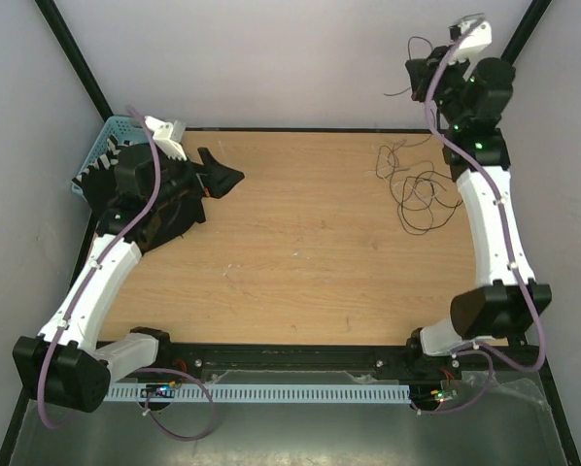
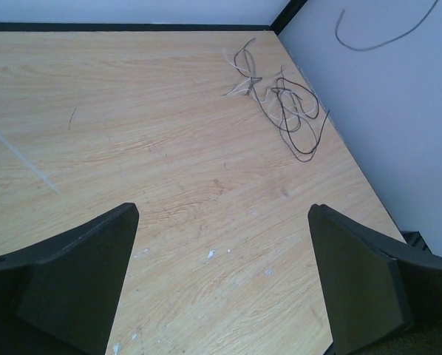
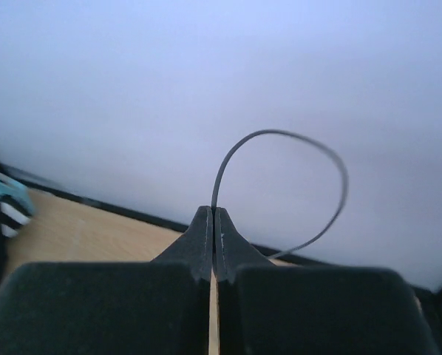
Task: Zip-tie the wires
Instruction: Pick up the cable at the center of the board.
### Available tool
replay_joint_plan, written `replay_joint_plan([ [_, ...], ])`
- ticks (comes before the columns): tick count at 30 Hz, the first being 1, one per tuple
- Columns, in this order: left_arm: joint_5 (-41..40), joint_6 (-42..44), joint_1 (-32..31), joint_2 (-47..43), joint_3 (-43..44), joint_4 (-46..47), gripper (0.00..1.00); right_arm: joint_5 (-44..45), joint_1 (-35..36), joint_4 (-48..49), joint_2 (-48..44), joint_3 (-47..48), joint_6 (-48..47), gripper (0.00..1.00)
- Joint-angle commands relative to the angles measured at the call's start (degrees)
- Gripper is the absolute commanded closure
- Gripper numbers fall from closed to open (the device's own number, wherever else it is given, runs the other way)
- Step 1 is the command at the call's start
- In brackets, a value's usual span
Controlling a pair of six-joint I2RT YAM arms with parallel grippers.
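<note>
Matt wood-grain table [image 1: 300,243], smooth thin wires [image 2: 284,111], matt black left fingers [image 2: 80,281], turquoise plastic basket [image 1: 96,148]

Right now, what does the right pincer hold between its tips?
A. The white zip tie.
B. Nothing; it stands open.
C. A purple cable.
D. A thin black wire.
D: in the right wrist view the right pincer is shut on a thin black wire that loops up from its tips.

a robot lab cell: wooden table [image 1: 300,243] boxed in by white panels [image 1: 271,58] and black framing [image 1: 78,66]
</note>
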Motion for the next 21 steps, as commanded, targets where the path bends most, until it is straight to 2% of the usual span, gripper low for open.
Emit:
replay_joint_plan([
  [1, 1.87, -0.4, -0.83, 0.31, 2.18, 3.64, 0.01, -9.11, 0.1, 11.39, -6.92, -4.46, 6.65, 1.0],
  [5, 2.23, -0.46, -1.94, 0.85, 2.16, 4.87, 0.01, -10.25, 0.09, 15.85, -10.93, -5.85, 9.5, 1.0],
  [9, 2.04, -0.01, -3.93, 0.98, 1.31, 5.77, 0.01, -18.04, 0.11, 13.85, -12.68, -4.35, 12.96, 1.0],
  [12, 1.37, -1.11, -5.02, 0.18, 0.19, 6.72, 0.01, -25.27, 0.05, 14.47, -15.74, -9.52, 15.87, 1.0],
  [16, 1.8, -4.12, -5.98, -1.54, -0.9, 8.47, 0.01, -30.72, 0.19, 16.27, -21.64, -19.53, 18.49, 1.0],
  [21, 4.03, -6.11, -7.37, -4.15, -1.22, 10.0, 0.02, -39.5, 1.29, 22.85, -26.55, -28.95, 26.52, 1.0],
])
